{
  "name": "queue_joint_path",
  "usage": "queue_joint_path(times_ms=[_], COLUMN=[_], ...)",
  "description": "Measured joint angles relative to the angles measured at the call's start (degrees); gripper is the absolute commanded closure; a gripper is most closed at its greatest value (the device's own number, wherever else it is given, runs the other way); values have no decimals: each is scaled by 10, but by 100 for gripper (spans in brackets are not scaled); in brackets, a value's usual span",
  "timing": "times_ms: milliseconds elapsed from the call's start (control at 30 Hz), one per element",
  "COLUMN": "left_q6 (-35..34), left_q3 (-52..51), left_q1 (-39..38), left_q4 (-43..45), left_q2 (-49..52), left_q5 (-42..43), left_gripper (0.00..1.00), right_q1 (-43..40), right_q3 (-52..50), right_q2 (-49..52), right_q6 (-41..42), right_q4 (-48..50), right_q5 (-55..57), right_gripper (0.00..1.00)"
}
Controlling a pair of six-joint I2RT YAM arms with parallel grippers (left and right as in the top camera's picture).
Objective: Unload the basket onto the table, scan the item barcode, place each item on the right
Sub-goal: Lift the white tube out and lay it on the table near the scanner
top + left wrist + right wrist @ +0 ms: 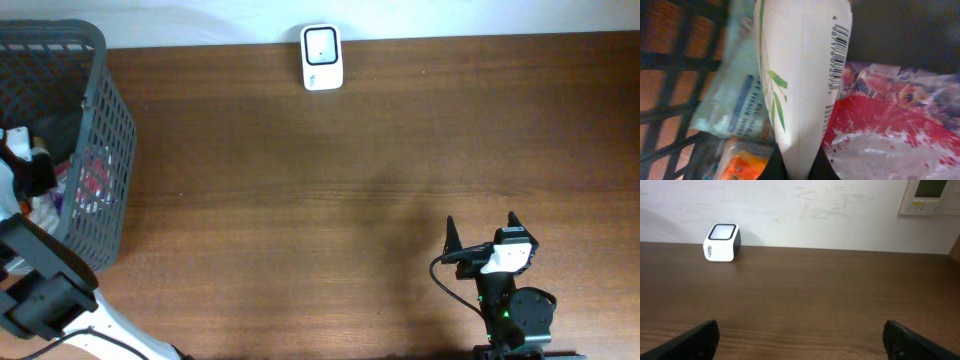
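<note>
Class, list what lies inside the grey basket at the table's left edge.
Inside the grey basket: a white packet with a barcode, pinched by the left gripper, a pale tissue pack, a red-and-clear bag and something orange. Whatever lies beneath them is covered.

Wood-grain table (350,200); plastic mesh basket (108,130); glossy plastic scanner (322,57); smooth pouch (800,75)
</note>
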Motion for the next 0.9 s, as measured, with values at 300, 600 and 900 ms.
queue_joint_path(times_ms=[300,600,900], left_q6=[-120,-246,-453], left_q3=[33,41,42], left_q1=[1,1,-2], left_q4=[65,122,288], left_q2=[-163,-238,-242], left_q5=[105,249,469], left_gripper=[100,100,100], right_q1=[0,0,0], right_q3=[0,0,0], right_q2=[0,0,0], right_q6=[0,0,0], right_q4=[0,0,0], right_q5=[0,0,0], right_gripper=[1,1,1])
